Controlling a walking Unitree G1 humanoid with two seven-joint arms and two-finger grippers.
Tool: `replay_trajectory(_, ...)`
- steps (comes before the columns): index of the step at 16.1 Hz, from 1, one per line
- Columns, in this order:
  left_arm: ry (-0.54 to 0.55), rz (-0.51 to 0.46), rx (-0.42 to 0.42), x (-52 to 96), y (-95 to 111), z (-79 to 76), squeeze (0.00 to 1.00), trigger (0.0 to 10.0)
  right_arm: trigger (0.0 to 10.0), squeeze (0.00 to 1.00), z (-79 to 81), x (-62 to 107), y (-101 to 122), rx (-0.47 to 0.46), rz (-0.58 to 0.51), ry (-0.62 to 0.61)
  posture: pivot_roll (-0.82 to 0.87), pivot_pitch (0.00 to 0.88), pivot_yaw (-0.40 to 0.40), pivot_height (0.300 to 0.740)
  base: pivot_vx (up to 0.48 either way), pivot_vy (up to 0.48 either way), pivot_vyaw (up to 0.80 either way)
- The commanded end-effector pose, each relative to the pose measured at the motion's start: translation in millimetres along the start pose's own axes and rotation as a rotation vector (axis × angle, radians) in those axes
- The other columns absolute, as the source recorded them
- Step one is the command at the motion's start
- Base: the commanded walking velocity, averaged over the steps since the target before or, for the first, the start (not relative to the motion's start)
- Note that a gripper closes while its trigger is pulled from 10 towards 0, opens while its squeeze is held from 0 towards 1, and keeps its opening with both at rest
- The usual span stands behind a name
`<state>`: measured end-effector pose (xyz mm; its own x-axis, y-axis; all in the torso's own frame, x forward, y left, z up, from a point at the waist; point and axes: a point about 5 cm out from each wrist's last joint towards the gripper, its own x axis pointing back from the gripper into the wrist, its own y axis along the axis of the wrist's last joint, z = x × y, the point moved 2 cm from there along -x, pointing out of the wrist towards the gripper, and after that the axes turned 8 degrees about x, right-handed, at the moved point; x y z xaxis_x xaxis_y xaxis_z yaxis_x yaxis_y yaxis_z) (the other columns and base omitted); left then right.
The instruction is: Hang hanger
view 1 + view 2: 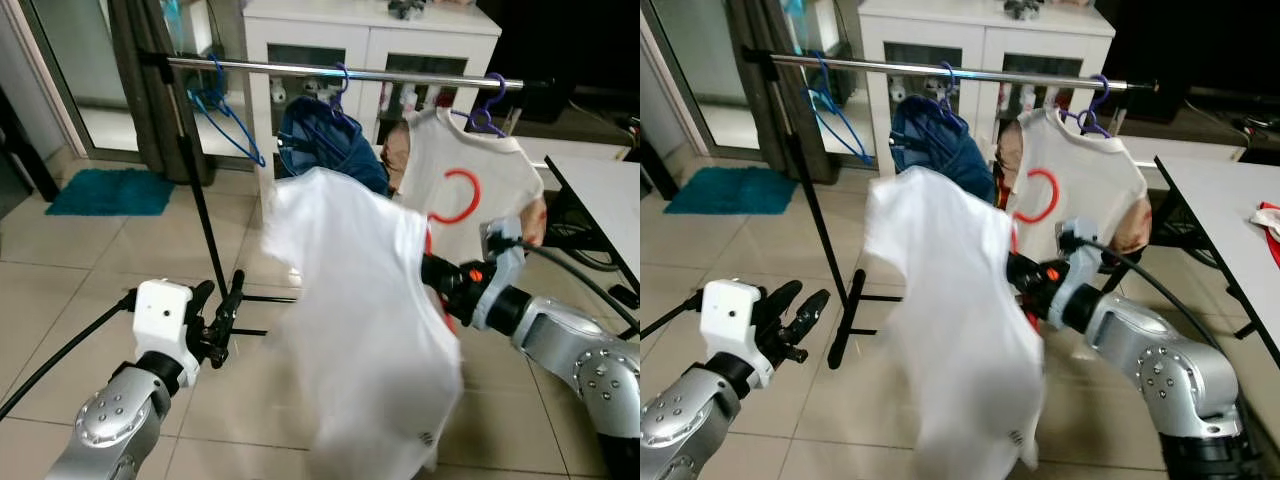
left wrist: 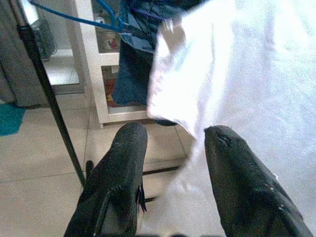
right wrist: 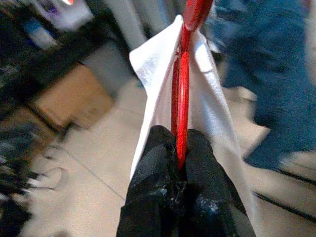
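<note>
My right gripper (image 1: pixel 436 272) is shut on the lower part of a red hanger (image 3: pixel 181 94), which carries a white shirt (image 1: pixel 360 320) draped in front of me. The hanger's red hook (image 1: pixel 458 195) rises below the metal rail (image 1: pixel 400 76), in front of the clothes hanging there. On the rail hang an empty blue hanger (image 1: pixel 225 115), a blue garment (image 1: pixel 325 145) and a white top (image 1: pixel 495 170) on a purple hanger (image 1: pixel 488 105). My left gripper (image 1: pixel 222 298) is open, low at the left, beside the shirt and apart from it.
The rack's black post (image 1: pixel 200 200) and foot stand just beyond my left gripper. A white cabinet (image 1: pixel 370 40) stands behind the rail. A white table (image 1: pixel 610 200) is at the right, and a teal mat (image 1: pixel 110 190) lies on the tiled floor at the left.
</note>
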<state>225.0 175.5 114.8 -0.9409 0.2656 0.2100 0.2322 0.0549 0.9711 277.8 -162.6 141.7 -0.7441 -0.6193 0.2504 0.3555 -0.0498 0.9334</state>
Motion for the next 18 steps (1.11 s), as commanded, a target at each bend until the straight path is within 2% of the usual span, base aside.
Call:
replay_trajectory(1,0.007,0.034,-0.032,-1.9,-4.5,-0.1,0.00,10.0,10.0,0.00,-2.1,-0.8,12.0,0.088,-0.028,-0.009,-0.10,0.000,0.001,0.740,0.000,0.000,0.00)
replay_trajectory(2,0.013,0.039,-0.043,-2.5,-4.9,1.1,0.00,10.0,10.0,0.00,-3.0,-1.3,13.7,0.124,-0.024,-0.014,-0.11,0.000,-0.002,0.740,0.000,0.000,0.00)
replay_trajectory(3,0.026,0.048,-0.080,-4.3,-3.7,6.2,0.00,10.0,10.0,0.00,-2.8,-3.9,16.2,0.207,-0.001,-0.011,-0.11,0.000,-0.009,0.740,0.000,0.000,0.00)
replay_trajectory(5,0.027,0.055,-0.165,-6.0,5.5,23.3,0.00,10.0,10.0,0.00,6.1,-10.8,19.4,0.342,0.047,0.073,-0.10,0.000,-0.017,0.740,0.000,0.000,0.00)
replay_trajectory(6,0.013,0.049,-0.175,-5.4,9.1,27.1,0.31,10.0,10.0,0.00,9.9,-11.8,20.6,0.358,0.048,0.110,-0.10,0.000,-0.017,0.740,0.000,0.000,0.00)
replay_trajectory(7,-0.048,-0.020,-0.190,-4.7,26.3,36.6,1.00,10.0,10.0,0.00,21.6,-12.4,26.0,0.395,0.034,0.240,-0.10,0.000,-0.021,0.740,0.000,0.000,0.00)
replay_trajectory(9,-0.085,-0.029,-0.215,-4.6,33.5,41.1,1.00,10.0,10.0,0.00,26.5,-11.2,29.8,0.416,0.020,0.307,-0.10,0.000,-0.021,0.740,0.000,0.000,0.00)
replay_trajectory(11,-0.222,-0.068,-0.259,-4.0,57.6,51.3,1.00,10.0,10.0,0.00,35.8,-7.3,38.7,0.473,0.002,0.456,-0.10,0.000,-0.014,0.740,0.000,0.000,0.00)
replay_trajectory(12,-0.244,-0.071,-0.265,-3.4,61.7,54.1,1.00,10.0,10.0,0.00,37.0,-6.8,40.9,0.482,-0.003,0.480,-0.11,0.000,-0.012,0.740,0.000,0.000,0.00)
replay_trajectory(13,-0.314,-0.038,-0.292,1.5,66.6,60.7,1.00,10.0,10.0,0.00,39.8,-4.9,46.5,0.504,-0.019,0.539,-0.11,0.000,-0.008,0.740,0.000,0.000,0.00)
replay_trajectory(14,-0.328,-0.033,-0.300,4.4,70.5,66.5,0.53,10.0,10.0,0.00,41.4,-3.7,49.4,0.514,-0.030,0.573,-0.11,0.000,-0.003,0.740,0.000,0.000,0.00)
replay_trajectory(15,-0.346,-0.030,-0.303,7.6,75.5,72.6,0.00,10.0,10.0,0.00,43.9,-1.2,51.5,0.524,-0.038,0.622,-0.11,0.000,0.004,0.740,0.000,0.000,0.00)
replay_trajectory(18,-0.408,-0.025,-0.291,8.8,83.7,76.3,0.00,10.0,10.0,0.00,48.4,5.0,52.5,0.532,-0.040,0.710,-0.11,0.000,0.004,0.740,0.000,0.000,0.00)
